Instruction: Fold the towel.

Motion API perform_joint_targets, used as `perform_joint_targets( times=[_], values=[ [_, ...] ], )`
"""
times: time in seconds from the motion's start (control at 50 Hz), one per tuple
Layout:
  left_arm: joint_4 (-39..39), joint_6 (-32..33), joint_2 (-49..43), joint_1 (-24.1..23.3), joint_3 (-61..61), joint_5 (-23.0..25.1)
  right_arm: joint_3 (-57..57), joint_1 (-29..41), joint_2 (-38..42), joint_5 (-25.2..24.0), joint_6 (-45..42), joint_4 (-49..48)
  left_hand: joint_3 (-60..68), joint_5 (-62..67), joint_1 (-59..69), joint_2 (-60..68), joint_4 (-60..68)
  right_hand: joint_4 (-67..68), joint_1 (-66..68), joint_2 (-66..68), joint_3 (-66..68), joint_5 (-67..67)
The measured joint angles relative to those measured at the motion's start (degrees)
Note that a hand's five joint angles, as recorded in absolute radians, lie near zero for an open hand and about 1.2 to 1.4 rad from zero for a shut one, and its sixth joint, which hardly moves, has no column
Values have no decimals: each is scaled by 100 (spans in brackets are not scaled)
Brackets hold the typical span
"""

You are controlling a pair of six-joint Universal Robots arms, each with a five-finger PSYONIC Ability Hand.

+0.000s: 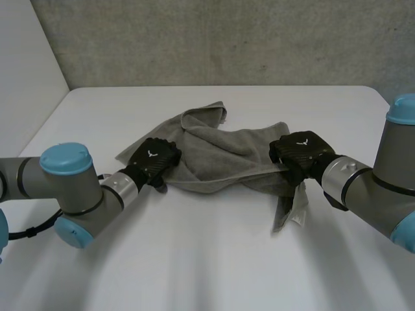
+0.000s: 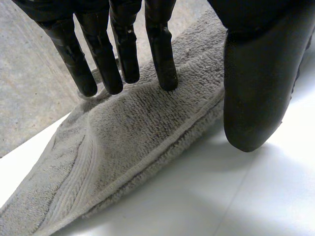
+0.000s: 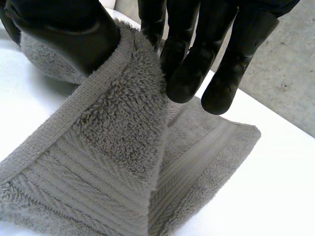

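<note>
Towel [image 1: 220, 152]: grey terry, rumpled in the middle of the white table [image 1: 194, 259]. It runs roughly side to side btw the two hands, w/ a loose flap bunched toward the far side.

Left hand [image 1: 154, 161] is at the towel's left end, by the near edge. In its wrist view the fingers [image 2: 165, 64] are straight and spread a little, tips resting on top of the cloth. The thumb [image 2: 256, 98] hangs just off the hemmed edge over bare table and isn't clamping anything. So it's pressing, not gripping.

Right hand [image 1: 299, 152] is at the right end and has hold of the cloth. In its wrist view the thumb [image 3: 74, 34] sits on one face of the hem and the fingers [image 3: 187, 73] on the other, pinching the edge, w/ the towel draping down from there. A corner hangs below the hand toward the near side.

Handling, as a judgement: light, soft, floppy, no stiffness at all. It'll sag and crease wherever it isn't held, and the pile prob. drags on the table rather than slides. Nothing fragile. Best hold is the woven hem or a corner, which is thinner and firmer than the loops, so a pinch bites well. Grabbing mid-cloth would likely just bunch it. The left side prob. needs its thumb under the edge before any lift, else that end could slip free and the fold go crooked.
</note>
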Motion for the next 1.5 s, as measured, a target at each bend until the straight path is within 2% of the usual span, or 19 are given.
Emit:
perform_joint_targets(
  times=[0.24,0.32,0.48,0.56,0.64,0.78,0.92,1.0,1.02,1.08,1.2,1.28,1.3,1.32,1.36,1.4,1.5],
  values=[
    [-49,17,-111,16,185,-15,-94,-138,78,92,231,-22,0,111,14,2,1,0,0,0,0,0],
    [-48,15,-139,19,244,-18,-124,-148,114,103,253,-19,189,469,362,248,199,0,0,0,0,0],
    [-54,11,-303,23,546,-30,-139,-202,139,119,253,-3,2312,2535,2451,2387,2363,0,0,0,0,0],
    [-63,23,-359,29,707,-88,-140,-248,128,121,253,7,4258,4379,4223,4333,4329,0,0,0,0,0],
    [-117,27,-340,61,817,-192,-151,-299,84,121,256,22,4616,4587,4302,4675,4762,0,0,0,0,0],
    [-493,-12,305,250,800,-296,-357,-314,-233,116,283,168,4671,4612,4302,4739,4780,0,0,0,0,0],
    [-713,-101,1699,489,185,-248,-628,-336,-825,46,378,599,4671,4612,4302,4739,4781,0,0,0,0,0],
    [-680,-180,2177,612,-186,-228,-580,-327,-777,48,350,743,4672,4651,4302,4750,4781,-603,-492,-383,-530,-597],
    [-659,-227,2347,701,-409,-210,-485,-322,-624,70,276,813,4672,4705,4302,4759,4781,-2154,-2114,-2034,-2113,-2224],
    [-642,-278,2487,840,-712,-160,-309,-330,-393,124,87,853,4683,4727,4302,4764,4781,-3338,-3355,-3263,-3307,-3481],
    [-633,-335,2654,1155,-1214,76,103,-420,-144,371,-480,834,4690,4727,4303,4772,4781,-3715,-3643,-3539,-3629,-3891],
    [-659,-360,2845,1334,-1485,244,338,-476,-146,612,-754,808,4696,4728,4303,4772,4782,-3406,-3295,-3242,-3309,-3407],
    [-672,-375,2925,1363,-1561,276,399,-483,-178,665,-796,799,4697,4728,4303,4772,4782,-2548,-2495,-2408,-2507,-2532],
    [-674,-382,2957,1372,-1586,285,420,-485,-192,678,-807,795,4697,4728,4303,4772,4782,-2405,-2282,-2179,-2288,-2389],
    [-690,-437,3140,1399,-1718,317,512,-491,-278,701,-841,778,4697,4727,4303,4772,4782,-803,-704,-601,-748,-823],
    [-696,-503,3286,1405,-1798,332,558,-491,-349,679,-853,777,4697,4728,4303,4772,4782,-177,-97,-33,-136,-122],
    [-715,-765,3810,1399,-1958,393,557,-496,-654,549,-862,860,4697,4728,4303,4774,4783,23,-61,33,22,16]
  ],
)
